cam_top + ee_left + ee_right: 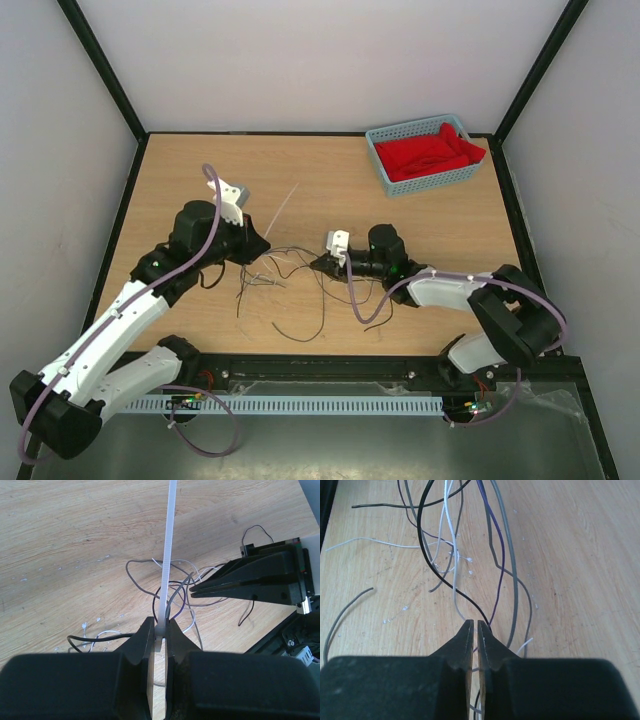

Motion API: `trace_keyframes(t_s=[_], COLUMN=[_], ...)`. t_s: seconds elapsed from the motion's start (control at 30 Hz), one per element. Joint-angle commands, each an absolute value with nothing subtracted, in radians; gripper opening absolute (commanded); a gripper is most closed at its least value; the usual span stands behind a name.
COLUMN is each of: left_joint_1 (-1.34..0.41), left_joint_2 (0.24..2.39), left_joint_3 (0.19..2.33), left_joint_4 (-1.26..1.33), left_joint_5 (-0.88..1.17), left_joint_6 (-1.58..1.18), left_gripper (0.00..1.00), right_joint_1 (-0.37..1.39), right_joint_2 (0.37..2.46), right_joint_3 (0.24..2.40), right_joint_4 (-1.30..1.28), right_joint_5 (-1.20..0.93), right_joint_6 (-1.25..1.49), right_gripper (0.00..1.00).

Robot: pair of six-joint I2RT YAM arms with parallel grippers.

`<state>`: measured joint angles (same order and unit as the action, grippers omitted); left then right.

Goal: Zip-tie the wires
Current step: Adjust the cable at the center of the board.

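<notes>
Arms (110, 330) bolted at the near edge, wires (270, 272) tangled mid-bench, right gripper shut and empty (474, 627), zip tie (167, 555) squeezed by its end in the left gripper (160, 630), tip pointed at the far edge, red cloth (430, 155) in blue basket (440, 181), far right corner.

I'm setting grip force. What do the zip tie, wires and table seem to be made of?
Zip tie: probably nylon-like plastic, matte whitish, faint ribbing along the strip.
Wires: likely plastic-insulated strands, smooth black, grey, white and purple coats, bending in loose curves.
Table: wood or wood-look laminate, pale grain, smooth.
</notes>
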<state>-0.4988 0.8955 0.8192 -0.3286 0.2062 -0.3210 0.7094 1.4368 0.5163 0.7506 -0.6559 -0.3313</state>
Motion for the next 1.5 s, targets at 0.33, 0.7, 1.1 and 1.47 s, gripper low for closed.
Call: trace_keyframes(t_s=[0.33,0.7,1.1,1.47], left_joint_1=[-0.494,-0.491,-0.435,-0.396], left_joint_2=[0.885,0.882,0.887,0.882], left_joint_3=[0.839,0.843,0.86,0.856], left_joint_4=[-0.305,-0.314,-0.339,-0.351], left_joint_5=[0.254,0.228,0.232,0.246], left_joint_6=[-0.349,-0.352,-0.329,-0.323], left_gripper=[0.0,0.0,0.0,0.0], right_joint_1=[0.733,0.757,0.756,0.714], right_joint_2=[1.588,1.596,1.37,1.244], right_joint_3=[0.573,0.566,0.501,0.48], right_joint_4=[0.943,0.972,0.636,0.559], right_joint_5=[-0.641,-0.611,-0.54,-0.424], right_joint_6=[-0.264,-0.243,-0.31,-0.284], right_gripper=[0.42,0.2,0.0,0.0])
